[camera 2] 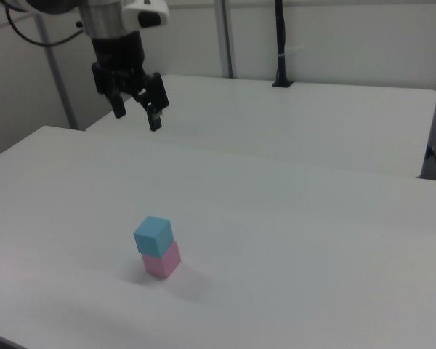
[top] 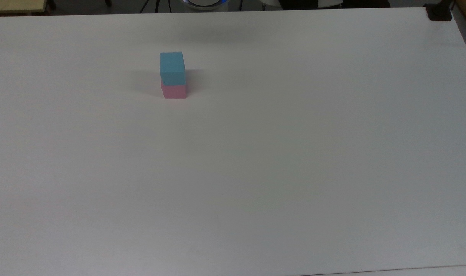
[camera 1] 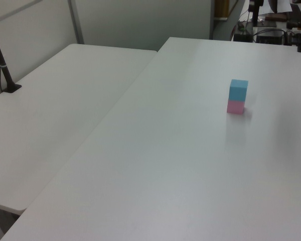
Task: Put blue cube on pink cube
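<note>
The blue cube [top: 172,68] [camera 1: 238,90] [camera 2: 153,235] rests squarely on top of the pink cube [top: 174,91] [camera 1: 236,106] [camera 2: 161,261] on the white table [top: 279,145], forming a two-block stack. In the right view my gripper [camera 2: 136,118] hangs high above the stack, toward the right view's upper left, open and holding nothing. Nothing touches the cubes.
A second white table [camera 1: 55,110] [camera 2: 312,123] adjoins the work table. A black post [camera 1: 2,65] [camera 2: 280,43] stands on it. A black clamp [top: 439,11] sits at the top view's upper right corner.
</note>
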